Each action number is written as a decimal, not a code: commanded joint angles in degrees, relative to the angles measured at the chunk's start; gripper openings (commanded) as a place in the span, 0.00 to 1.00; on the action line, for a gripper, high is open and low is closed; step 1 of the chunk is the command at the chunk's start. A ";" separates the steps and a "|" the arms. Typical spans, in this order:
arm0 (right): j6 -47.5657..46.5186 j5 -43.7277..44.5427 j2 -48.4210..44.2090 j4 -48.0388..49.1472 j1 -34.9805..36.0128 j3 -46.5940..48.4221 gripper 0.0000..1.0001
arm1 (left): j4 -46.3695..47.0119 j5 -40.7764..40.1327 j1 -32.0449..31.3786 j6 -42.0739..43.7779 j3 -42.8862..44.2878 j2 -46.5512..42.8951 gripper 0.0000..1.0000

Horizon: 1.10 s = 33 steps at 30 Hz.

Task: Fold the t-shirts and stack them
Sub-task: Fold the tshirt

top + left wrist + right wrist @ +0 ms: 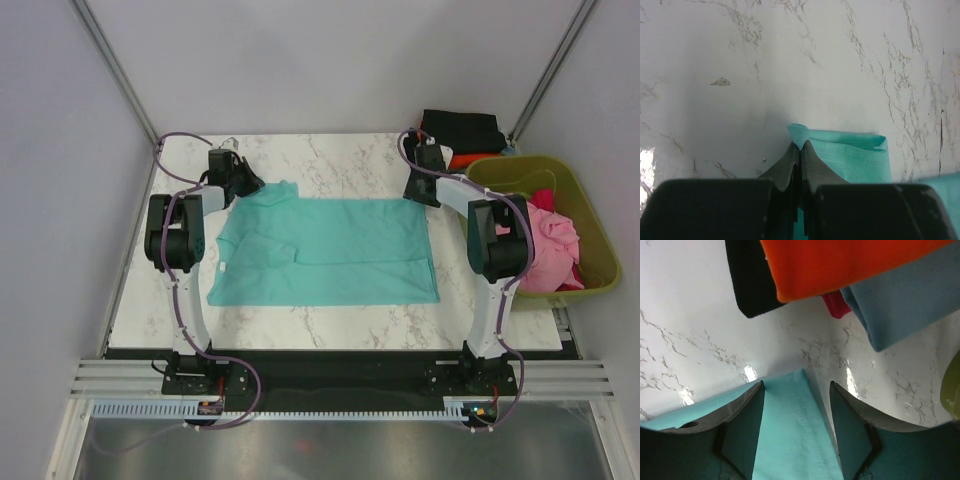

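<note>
Top view: teal t-shirt [325, 250] lying partly folded mid-counter [330, 155]. Left tool [245, 183] sitting at its far left corner, right tool [418, 190] at its far right corner. Black t-shirt [460, 128] and orange t-shirt [465, 158] lying stacked at far right. Pink t-shirt [550, 240] bunching in green tub [600, 255].
Left wrist: left tool closed, pinching teal corner, cloth tip poking above fingertips.
Right wrist: right tool jaws standing apart, straddling teal corner, not pinching it. Blue cloth [910, 300] lying beyond, beside orange and black.
</note>
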 commanded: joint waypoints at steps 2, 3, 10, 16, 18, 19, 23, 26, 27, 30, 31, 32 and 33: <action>-0.21 -3.00 1.92 4.05 -0.42 0.70 0.60 | 2.49 -1.11 0.13 0.27 0.23 -3.12 0.02; -0.12 -3.35 2.00 4.31 -0.42 0.18 0.58 | 2.49 -1.11 0.13 0.27 0.23 -3.21 0.02; 1.02 -4.41 0.95 6.68 -0.42 -3.43 0.43 | 2.49 -1.20 0.13 0.27 0.31 -3.12 0.02; -0.03 -3.97 1.13 7.12 -0.42 -3.35 0.20 | 2.40 -1.11 0.13 0.27 0.40 -3.03 0.02; -0.30 -3.97 1.13 7.12 -0.42 -2.82 0.13 | 2.14 -1.03 0.13 0.27 0.66 -2.94 0.02; -0.56 -4.14 1.13 7.04 -0.42 -2.64 0.11 | 2.05 -1.03 0.13 0.27 0.75 -2.77 0.02; -0.91 -4.50 0.86 7.04 -0.42 -2.55 0.06 | 1.78 -0.94 0.13 0.27 1.02 -2.68 0.02; -1.44 -4.67 0.34 6.95 -0.51 -2.73 0.03 | 1.52 -0.94 0.13 0.27 1.37 -2.42 0.02; -1.53 -4.67 0.16 6.86 -0.42 -2.82 0.02 | 1.34 -0.85 0.13 0.27 1.54 -2.42 0.02; -1.70 -5.20 -1.07 6.60 -0.42 -3.17 0.02 | 0.20 -0.33 0.13 0.53 2.86 -1.54 0.02; -1.79 -5.37 -1.77 6.42 -0.42 -3.17 0.02 | 0.20 0.11 0.13 0.71 3.21 -1.36 0.02; -1.88 -5.81 -2.12 6.33 -0.42 -3.17 0.02 | 0.37 0.81 0.13 1.14 3.74 -1.45 0.02; -2.05 -6.16 -3.00 6.07 -0.42 -3.08 0.02 | 0.38 2.56 0.04 2.28 4.09 -1.45 0.02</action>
